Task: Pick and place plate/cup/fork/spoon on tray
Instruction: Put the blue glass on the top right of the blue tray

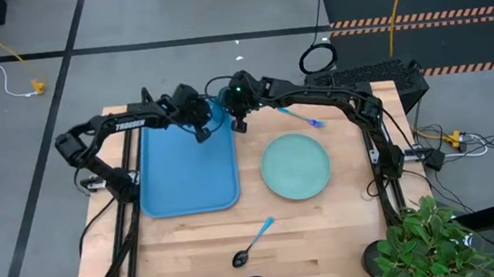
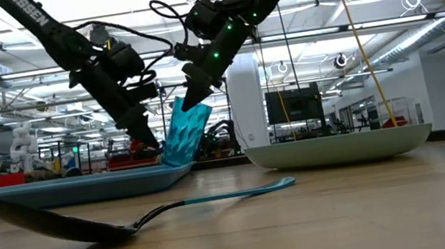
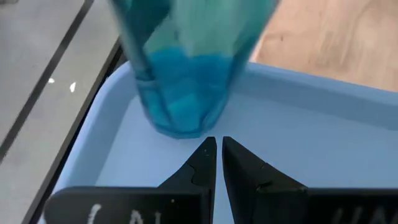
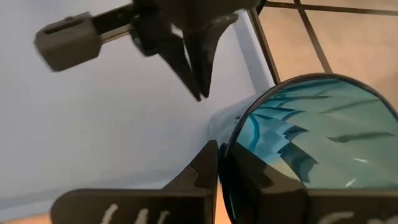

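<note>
Progress is slight: only the small translucent teal-blue cup [image 2: 186,130] is being dealt with. It is held tilted by its rim in the right claw [image 1: 239,125], whose fingers are pinched on the rim, with its base touching the far right corner of the large bright blue rectangular tray [image 1: 186,167]. The left claw [image 1: 201,134] hangs just beside it, fingers nearly together, holding nothing. Left on the table are the round mint-green plate [image 1: 295,165], the black-bowled spoon [image 1: 253,243] near the front edge, and the blue-handled fork [image 1: 299,116] by the far edge.

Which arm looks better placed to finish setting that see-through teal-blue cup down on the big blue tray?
Probably the right. The right gripper pinches the tilted translucent teal-blue cup's rim over the bright blue rectangular tray; the left gripper is shut beside it, holding nothing.
</note>
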Robot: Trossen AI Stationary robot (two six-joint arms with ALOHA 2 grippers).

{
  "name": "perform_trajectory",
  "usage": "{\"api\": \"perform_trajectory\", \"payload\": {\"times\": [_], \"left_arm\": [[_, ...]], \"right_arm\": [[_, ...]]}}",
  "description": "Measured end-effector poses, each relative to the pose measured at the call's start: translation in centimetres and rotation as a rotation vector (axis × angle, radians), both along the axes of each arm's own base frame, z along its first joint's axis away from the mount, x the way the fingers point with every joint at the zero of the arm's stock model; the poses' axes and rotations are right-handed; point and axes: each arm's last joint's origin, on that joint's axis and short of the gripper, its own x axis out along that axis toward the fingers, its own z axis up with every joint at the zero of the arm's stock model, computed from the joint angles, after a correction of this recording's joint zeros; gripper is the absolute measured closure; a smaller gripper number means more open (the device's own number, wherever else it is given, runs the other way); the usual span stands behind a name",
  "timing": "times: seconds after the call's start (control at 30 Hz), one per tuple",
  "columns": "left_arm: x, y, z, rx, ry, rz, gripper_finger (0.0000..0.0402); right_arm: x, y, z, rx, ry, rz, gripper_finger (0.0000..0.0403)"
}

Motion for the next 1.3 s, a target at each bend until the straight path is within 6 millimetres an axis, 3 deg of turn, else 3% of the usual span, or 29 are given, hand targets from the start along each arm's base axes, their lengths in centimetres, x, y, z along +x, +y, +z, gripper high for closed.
{"api": "perform_trajectory", "payload": {"times": [0.3,0.47,0.63,0.73,1.03,1.3], "left_arm": [[-1.2,0.9,-0.4,-0.041,-0.116,0.056,0.0358],[-1.8,0.9,-1.4,-0.038,-0.139,0.057,0.0304],[-1.5,0.6,-1.5,0.011,-0.183,0.033,0.0231],[-1.2,0.2,-1.7,0.037,-0.198,0.006,0.0208],[-1.1,0.1,-1.8,0.061,-0.183,-0.006,0.024],[-0.9,0.7,-3.3,0.059,-0.147,-0.003,0.028]], "right_arm": [[-0.1,0.1,-0.1,-0.001,0.015,0.011,0.0387],[-0.1,0.1,0.0,-0.006,0.017,0.016,0.0387],[-0.1,0.1,0.0,-0.013,0.019,0.023,0.0387],[-0.1,0.0,0.0,-0.023,0.014,0.029,0.0387],[0.1,0.0,0.2,-0.035,-0.011,0.028,0.0387],[0.1,0.0,0.2,-0.038,-0.011,0.031,0.0387]]}}
